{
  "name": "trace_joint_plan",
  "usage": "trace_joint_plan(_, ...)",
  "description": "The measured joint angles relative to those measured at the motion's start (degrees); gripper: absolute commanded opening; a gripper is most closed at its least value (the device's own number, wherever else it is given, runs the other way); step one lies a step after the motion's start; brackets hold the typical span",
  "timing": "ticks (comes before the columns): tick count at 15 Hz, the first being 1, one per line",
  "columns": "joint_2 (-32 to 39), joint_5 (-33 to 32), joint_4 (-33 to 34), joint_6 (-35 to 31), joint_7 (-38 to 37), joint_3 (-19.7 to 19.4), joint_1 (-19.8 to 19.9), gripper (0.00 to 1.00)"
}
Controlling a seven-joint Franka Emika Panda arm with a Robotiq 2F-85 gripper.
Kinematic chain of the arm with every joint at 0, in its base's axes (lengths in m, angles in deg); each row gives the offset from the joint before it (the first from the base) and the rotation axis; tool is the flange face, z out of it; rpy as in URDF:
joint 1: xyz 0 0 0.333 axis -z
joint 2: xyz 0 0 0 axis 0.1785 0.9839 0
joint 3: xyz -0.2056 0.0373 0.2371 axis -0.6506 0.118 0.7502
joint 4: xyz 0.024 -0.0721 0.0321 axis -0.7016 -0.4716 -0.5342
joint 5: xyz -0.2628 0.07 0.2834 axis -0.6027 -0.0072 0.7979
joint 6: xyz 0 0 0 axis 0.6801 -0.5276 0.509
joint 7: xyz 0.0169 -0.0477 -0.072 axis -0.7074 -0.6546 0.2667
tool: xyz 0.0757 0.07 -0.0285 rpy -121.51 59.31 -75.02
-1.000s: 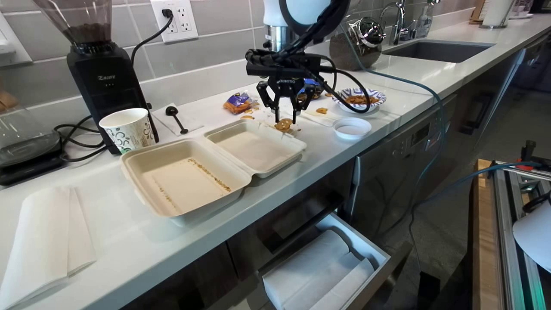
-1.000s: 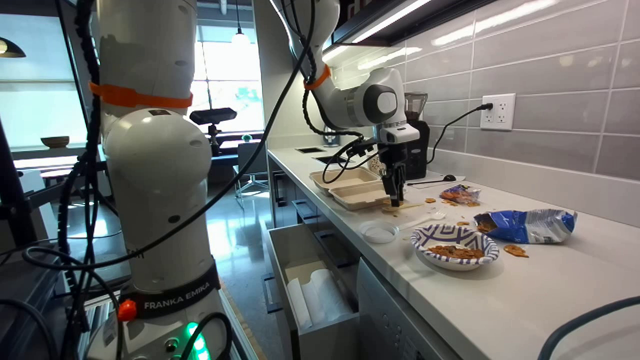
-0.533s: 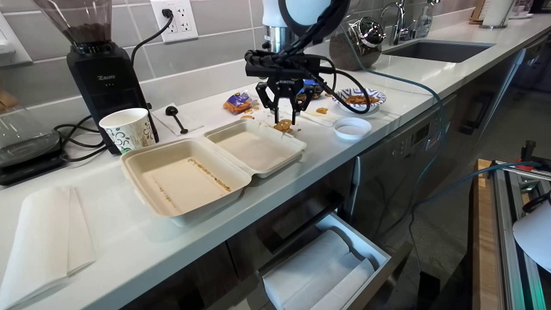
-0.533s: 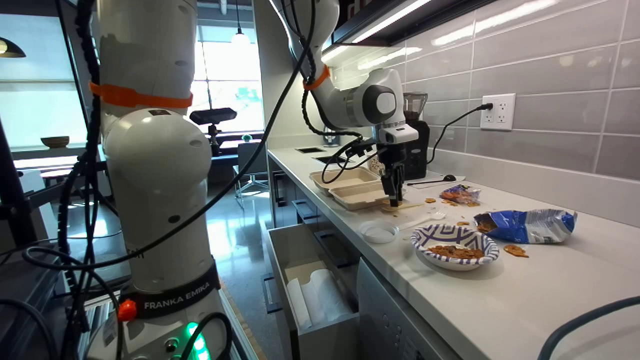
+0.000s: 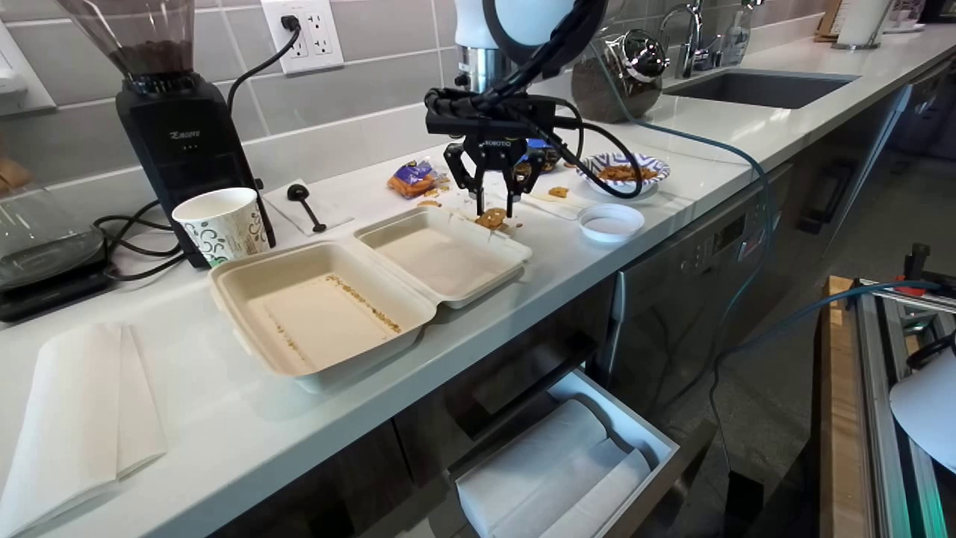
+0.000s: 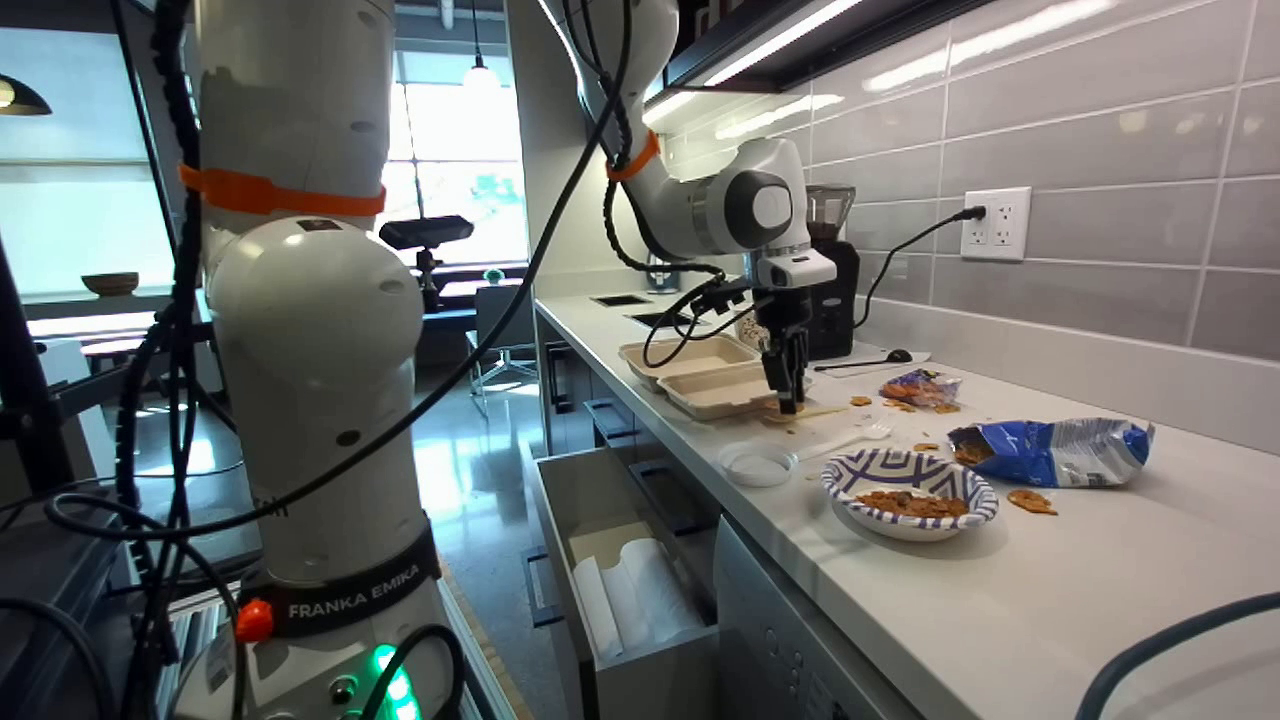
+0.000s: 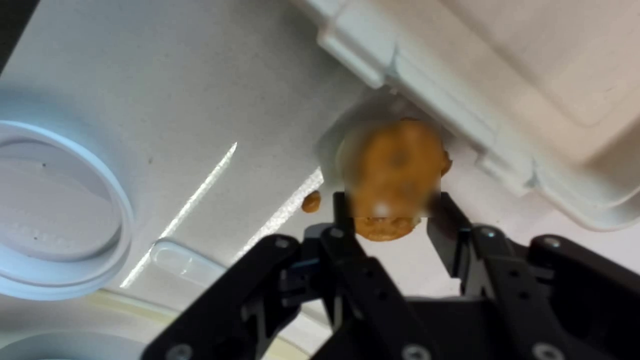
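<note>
- Wrist view: the end effector (image 7: 392, 206) has its fingers apart with a cracker (image 7: 395, 162) between the tips; the cracker is blurred there, and I can't tell whether they pinch it or only straddle it.
- That cracker sits right beside the edge of a takeout box (image 7: 460, 100), with a small brown crumb (image 7: 311, 201) near it on the surface (image 7: 200, 90).
- Seen in both exterior views, the box lies open, both halves facing up; lines of crumbs (image 5: 362, 302) run along the floor of the larger half.
- Near the cracker, a round white lid (image 5: 610, 222) lies flat, and a white fork (image 6: 850, 440) rests just beside it.
- Farther from the box, a patterned bowl (image 6: 885, 470) holds broken crackers (image 6: 912, 504); a blue snack bag (image 6: 1065, 452) lies near it, and a smaller purple bag (image 5: 412, 178) lies nearer the wall.
- Beyond the box's larger half stand a paper cup (image 5: 224, 224) and a black coffee grinder (image 5: 183, 142), with a scoop (image 5: 300, 196) near them.
- Under the surface, an open drawer (image 6: 600, 490) holds white paper (image 6: 655, 590).
</note>
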Motion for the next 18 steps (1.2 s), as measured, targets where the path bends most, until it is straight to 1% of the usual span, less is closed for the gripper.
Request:
trace_joint_plan(5, 0.3, 0.0, 0.0, 0.0, 0.0, -0.1, 0.1, 0.21)
trace_joint_plan(7, 0.4, 0.0, 0.0, 0.0, 0.0, -0.1, 0.1, 0.24)
trace_joint_plan(8, 0.5, 0.0, 0.0, 0.0, 0.0, -0.1, 0.1, 0.35)
trace_joint_plan(9, 0.6, 0.0, 0.0, 0.0, 0.0, -0.1, 0.1, 0.54)
trace_joint_plan(10, 0.6, 0.0, 0.0, 0.0, 0.0, -0.1, 0.1, 0.67)
trace_joint_plan(13, 0.7, 0.0, 0.0, 0.0, 0.0, -0.1, 0.1, 0.87)
trace_joint_plan(14, 0.7, 0.0, 0.0, 0.0, 0.0, -0.1, 0.1, 0.96)
trace_joint_plan(15, 0.7, 0.0, 0.0, 0.0, 0.0, -0.2, 0.1, 0.99)
trace_joint_plan(18, 0.7, 0.0, 0.0, 0.0, 0.0, -0.2, 0.1, 1.0)
